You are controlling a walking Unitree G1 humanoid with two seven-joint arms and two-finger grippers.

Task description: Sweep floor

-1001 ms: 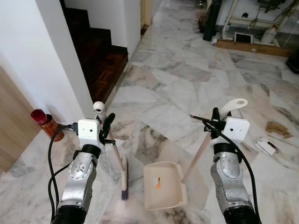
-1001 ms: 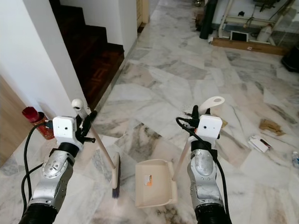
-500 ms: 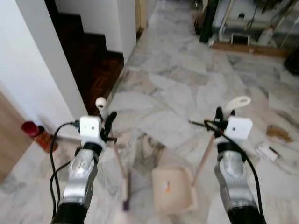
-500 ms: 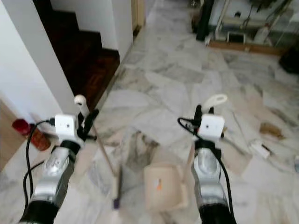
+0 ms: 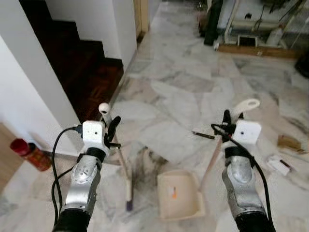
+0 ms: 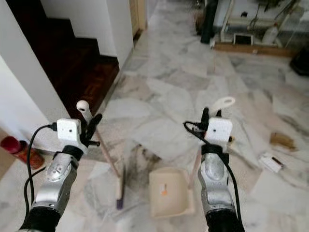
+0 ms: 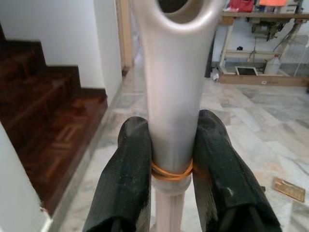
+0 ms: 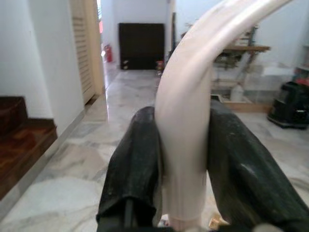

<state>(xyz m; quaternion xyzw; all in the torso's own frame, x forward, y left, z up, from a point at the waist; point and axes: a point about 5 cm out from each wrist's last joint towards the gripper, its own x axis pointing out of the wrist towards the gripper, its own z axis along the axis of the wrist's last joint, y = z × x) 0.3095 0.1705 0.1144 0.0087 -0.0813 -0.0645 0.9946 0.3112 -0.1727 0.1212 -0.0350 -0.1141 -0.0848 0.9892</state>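
Note:
My left gripper (image 5: 112, 129) is shut on the pale handle of a broom (image 5: 121, 162). The broom slants down to its brush head (image 5: 128, 193), which rests on the marble floor (image 5: 174, 92) in front of me. My right gripper (image 5: 225, 121) is shut on the cream handle of a dustpan (image 5: 211, 157). The dustpan's pan (image 5: 179, 194) sits on the floor just right of the brush. The left wrist view shows the black fingers (image 7: 128, 179) clamped on the broom handle (image 7: 172, 111). The right wrist view shows the fingers (image 8: 135, 164) on the curved dustpan handle (image 8: 186, 140).
A white wall corner (image 5: 43, 92) and dark wooden stairs (image 5: 82, 63) rise at my left, with a red bottle (image 5: 29, 153) at the wall's foot. A thin black stick (image 5: 203, 135), a brown scrap (image 5: 288, 142) and a white packet (image 5: 279, 165) lie on the floor to the right. Furniture stands far back.
The whole view has shifted as I moved, and the blur of half a second ago has partly cleared. Both grippers keep their hold and stay where they were before me.

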